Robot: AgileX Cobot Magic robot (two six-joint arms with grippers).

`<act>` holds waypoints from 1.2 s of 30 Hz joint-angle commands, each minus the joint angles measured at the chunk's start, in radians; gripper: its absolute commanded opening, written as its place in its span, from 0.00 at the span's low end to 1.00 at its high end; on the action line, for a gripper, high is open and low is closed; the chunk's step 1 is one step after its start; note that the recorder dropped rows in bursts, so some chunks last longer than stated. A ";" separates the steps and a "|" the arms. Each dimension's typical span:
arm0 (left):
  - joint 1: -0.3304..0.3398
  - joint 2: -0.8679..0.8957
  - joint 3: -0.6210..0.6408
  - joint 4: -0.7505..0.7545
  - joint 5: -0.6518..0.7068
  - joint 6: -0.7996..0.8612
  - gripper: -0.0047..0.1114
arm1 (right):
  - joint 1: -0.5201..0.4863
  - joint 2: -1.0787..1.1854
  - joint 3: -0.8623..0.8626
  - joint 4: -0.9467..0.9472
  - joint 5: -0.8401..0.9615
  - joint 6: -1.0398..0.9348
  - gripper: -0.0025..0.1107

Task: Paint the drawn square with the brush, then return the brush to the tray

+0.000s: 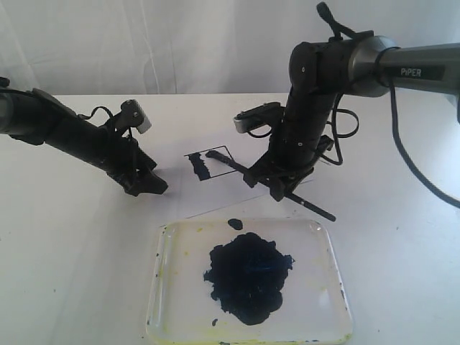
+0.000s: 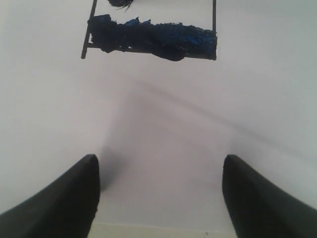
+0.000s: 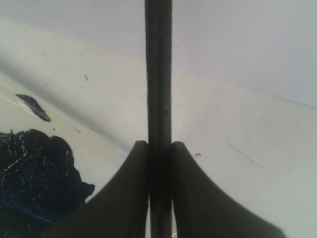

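On table (image 1: 72, 251): one tray (image 1: 339, 287), one square (image 2: 151, 37), one brush (image 1: 228, 163) in right claw (image 1: 284, 188)

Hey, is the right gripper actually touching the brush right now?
Touching. The right wrist view shows the right gripper closed on the brush, both fingers against its shaft, no gap.

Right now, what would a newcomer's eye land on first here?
First, the big blue-black paint blob in the clear tray, nearest the exterior camera. Behind it, the right gripper clamps the brush, whose tip reaches into the drawn square; only a strip along one edge is painted. The left gripper hangs open beside the square, holding nothing.
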 commanded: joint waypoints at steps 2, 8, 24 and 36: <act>0.000 0.023 0.017 0.059 0.019 -0.028 0.66 | -0.001 -0.003 -0.002 0.001 -0.008 0.044 0.02; 0.000 0.023 0.017 0.059 0.019 -0.028 0.66 | -0.001 -0.003 -0.002 0.003 -0.034 0.084 0.02; 0.000 0.023 0.017 0.059 0.019 -0.028 0.66 | 0.022 -0.003 -0.002 0.085 -0.067 0.049 0.02; 0.000 0.023 0.017 0.059 0.019 -0.028 0.66 | 0.029 0.018 -0.001 0.097 -0.066 0.046 0.02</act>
